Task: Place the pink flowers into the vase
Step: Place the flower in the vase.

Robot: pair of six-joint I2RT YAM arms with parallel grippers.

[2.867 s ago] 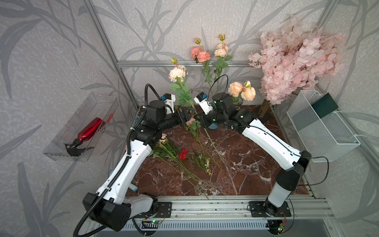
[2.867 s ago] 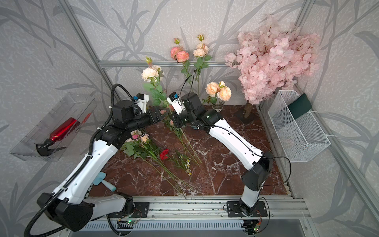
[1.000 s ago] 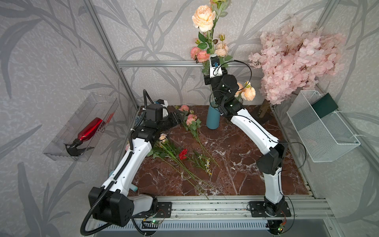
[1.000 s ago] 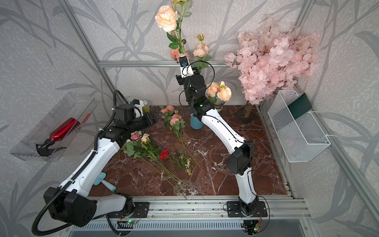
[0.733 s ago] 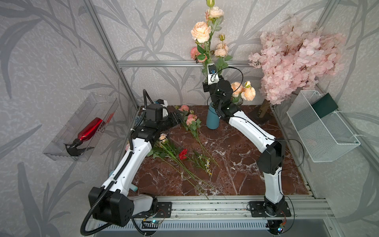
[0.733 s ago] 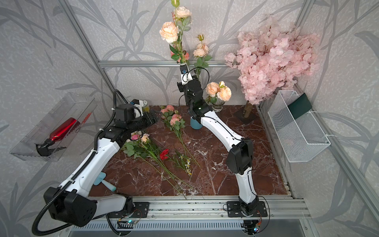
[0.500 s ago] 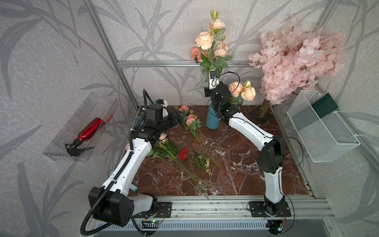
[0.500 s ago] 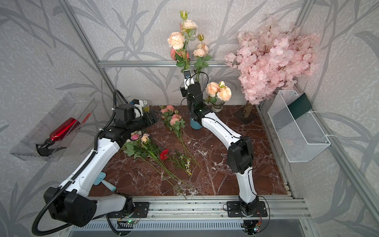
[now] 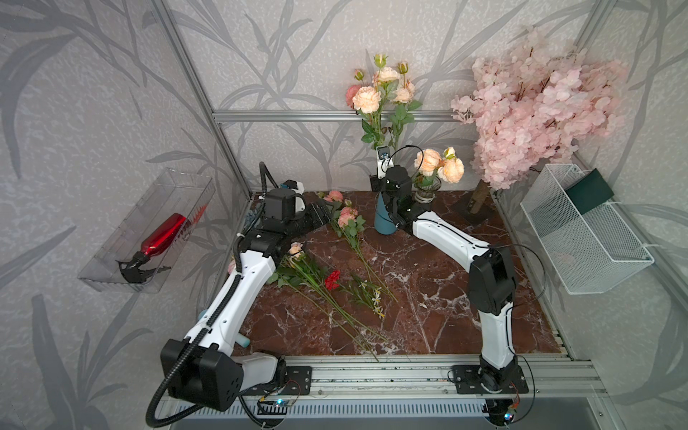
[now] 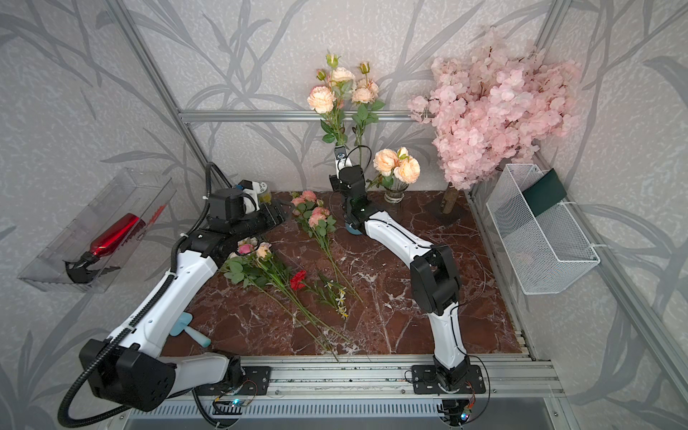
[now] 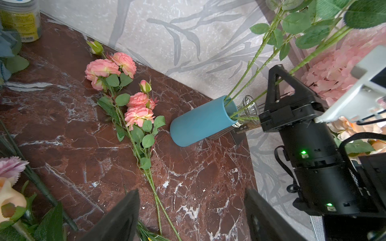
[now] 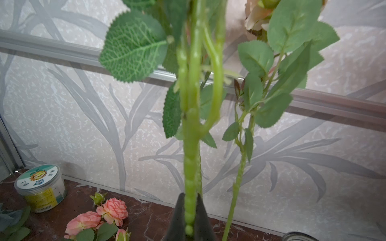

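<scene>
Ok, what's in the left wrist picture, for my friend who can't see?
A blue vase on the marble table holds green stems, and the right gripper pinches one of them above it. More pink flowers lie on the table beside the vase, near the open left gripper.

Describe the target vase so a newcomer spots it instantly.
Look to the back edge of the red marble table, mid-wall. A tall teal vase stands there with pink flowers rising from it. Its neighbour, the glass vase, is squat and clear; this one is opaque.
</scene>
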